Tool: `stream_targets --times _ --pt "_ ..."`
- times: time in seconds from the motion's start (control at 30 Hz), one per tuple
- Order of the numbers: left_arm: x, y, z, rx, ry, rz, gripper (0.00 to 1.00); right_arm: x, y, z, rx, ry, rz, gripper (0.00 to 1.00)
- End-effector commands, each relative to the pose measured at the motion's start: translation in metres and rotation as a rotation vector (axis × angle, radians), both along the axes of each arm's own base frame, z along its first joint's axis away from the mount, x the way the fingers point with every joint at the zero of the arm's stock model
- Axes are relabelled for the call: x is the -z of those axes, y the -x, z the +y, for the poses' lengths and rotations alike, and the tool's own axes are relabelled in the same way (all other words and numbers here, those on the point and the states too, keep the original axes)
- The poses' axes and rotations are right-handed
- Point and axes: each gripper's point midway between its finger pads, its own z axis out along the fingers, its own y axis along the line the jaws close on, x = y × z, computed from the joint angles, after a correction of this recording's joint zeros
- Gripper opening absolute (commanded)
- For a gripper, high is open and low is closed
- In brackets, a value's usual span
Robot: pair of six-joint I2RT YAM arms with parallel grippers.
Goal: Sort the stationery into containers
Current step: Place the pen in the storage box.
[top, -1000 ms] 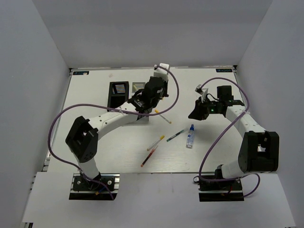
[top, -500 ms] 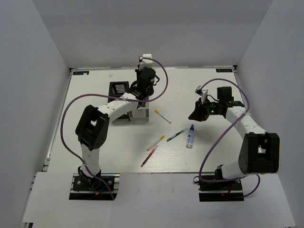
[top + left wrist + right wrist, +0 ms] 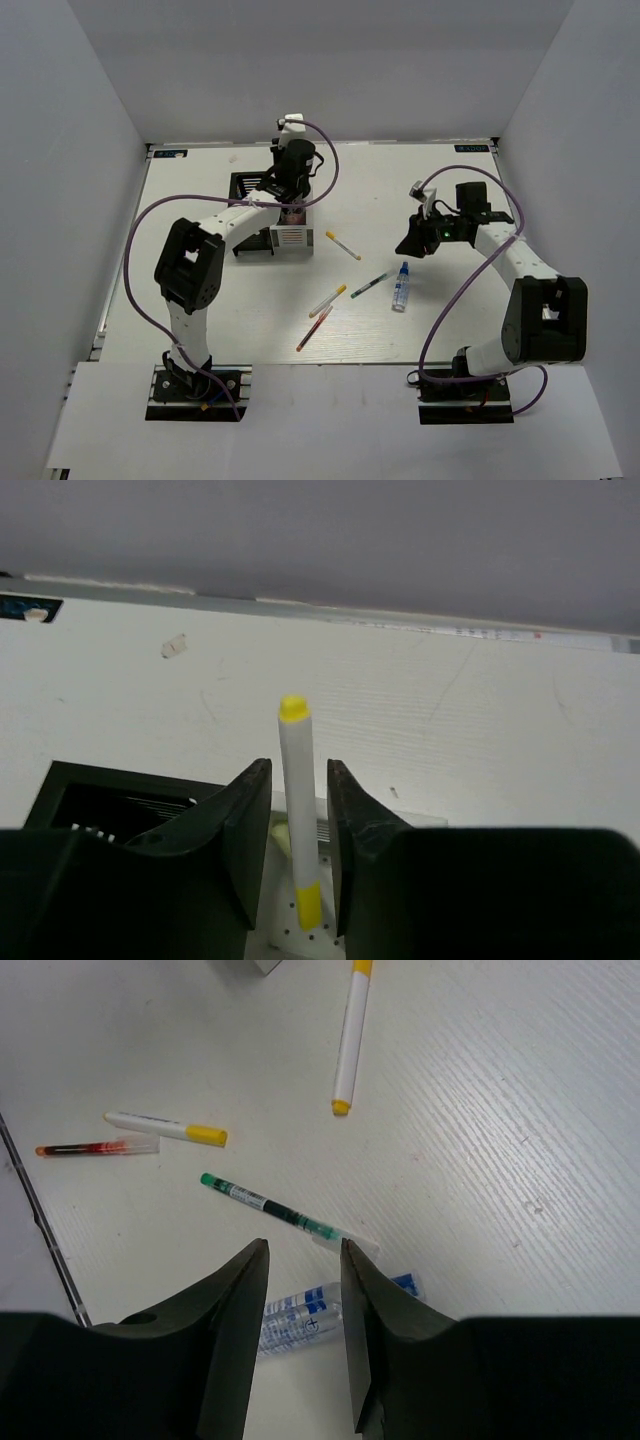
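My left gripper (image 3: pixel 293 203) hovers over the white-grey organiser (image 3: pixel 290 238), next to the black organiser (image 3: pixel 248 185). In the left wrist view a white marker with yellow ends (image 3: pixel 296 810) stands between the fingers (image 3: pixel 250 820), its lower end down in the organiser (image 3: pixel 290 942). A thin gap shows on each side of it. My right gripper (image 3: pixel 413 242) is open and empty above the clear bottle (image 3: pixel 300 1315) and the green pen (image 3: pixel 270 1207). On the table lie the bottle (image 3: pixel 401 287), green pen (image 3: pixel 370 285), a yellow-tipped white pen (image 3: pixel 343 245), a yellow-capped marker (image 3: pixel 327 300) and a red pen (image 3: pixel 313 328).
A pinkish item (image 3: pixel 294 212) shows in the white-grey organiser under my left wrist. The black organiser's slotted top (image 3: pixel 110 800) lies left of my left fingers. The table's back edge and the wall are just beyond the organisers.
My left arm has swung left and back from beside the organisers to over the white-grey one, carrying the marker. The right arm and the loose pens have not moved.
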Motion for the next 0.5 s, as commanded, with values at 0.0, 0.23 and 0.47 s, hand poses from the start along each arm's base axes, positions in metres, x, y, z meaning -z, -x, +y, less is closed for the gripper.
stream_targets --times 0.0,0.23,0.47 --pt "0.005 0.001 -0.007 0.049 0.036 0.031 0.40 -0.013 -0.012 0.002 -0.018 -0.005 -0.046 0.41" --pt "-0.005 0.002 -0.009 0.054 0.064 0.017 0.73 -0.013 -0.013 0.012 -0.067 0.003 -0.064 0.46" --pt "-0.056 0.041 -0.025 0.251 0.117 0.046 1.00 -0.007 -0.039 0.045 -0.148 0.124 -0.085 0.54"
